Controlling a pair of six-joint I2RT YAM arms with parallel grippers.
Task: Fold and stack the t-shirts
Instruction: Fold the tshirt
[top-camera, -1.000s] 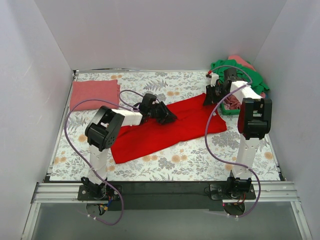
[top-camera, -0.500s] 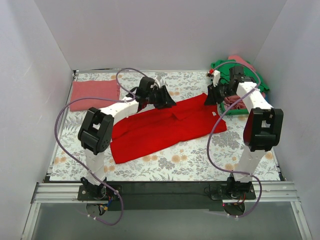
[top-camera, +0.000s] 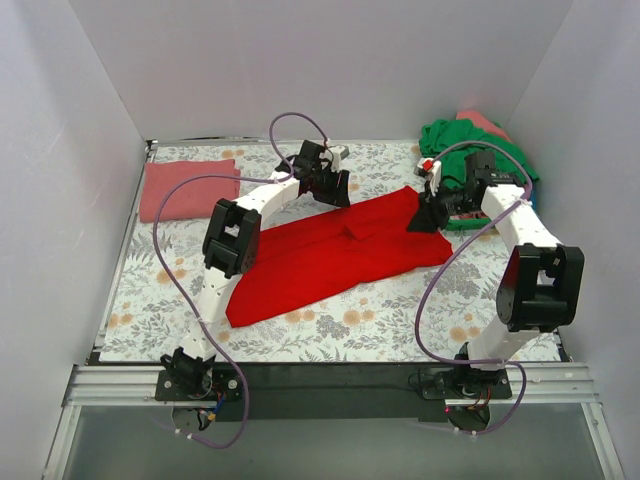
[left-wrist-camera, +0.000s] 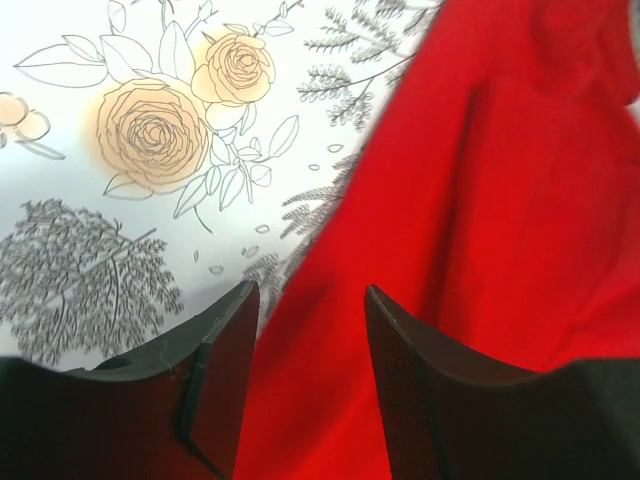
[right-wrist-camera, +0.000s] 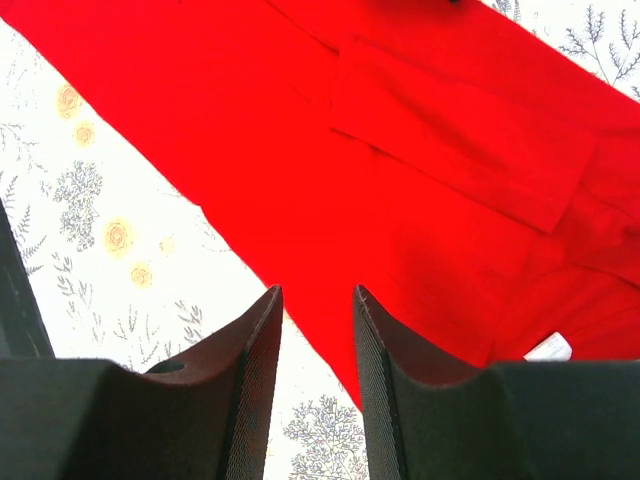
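Your left arm has stretched toward the far side since a second ago, swinging off the middle of the red shirt to its far edge, and both claws have widened.

At the far left corner of the surface the pink shirt lies folded and flat, well apart from the work.

Your left claw stands partly open over the red shirt's far edge, where the cloth meets the flowered print. Nothing is pinched in it.

The red shirt lies mid-surface, running on a slant from near left to far right, with a flap already turned over near its centre.

Your right claw hangs above the shirt's right end, jaws a little apart and holding nothing. Red cloth lies spread below it.

At the far right corner the pile of green and pink shirts waits unfolded.

You look to be mid-fold on the red shirt, between grips. Next, I judge, bring each claw down on the far edge, close on one layer only, and carry it toward you evenly so the fold stays straight.
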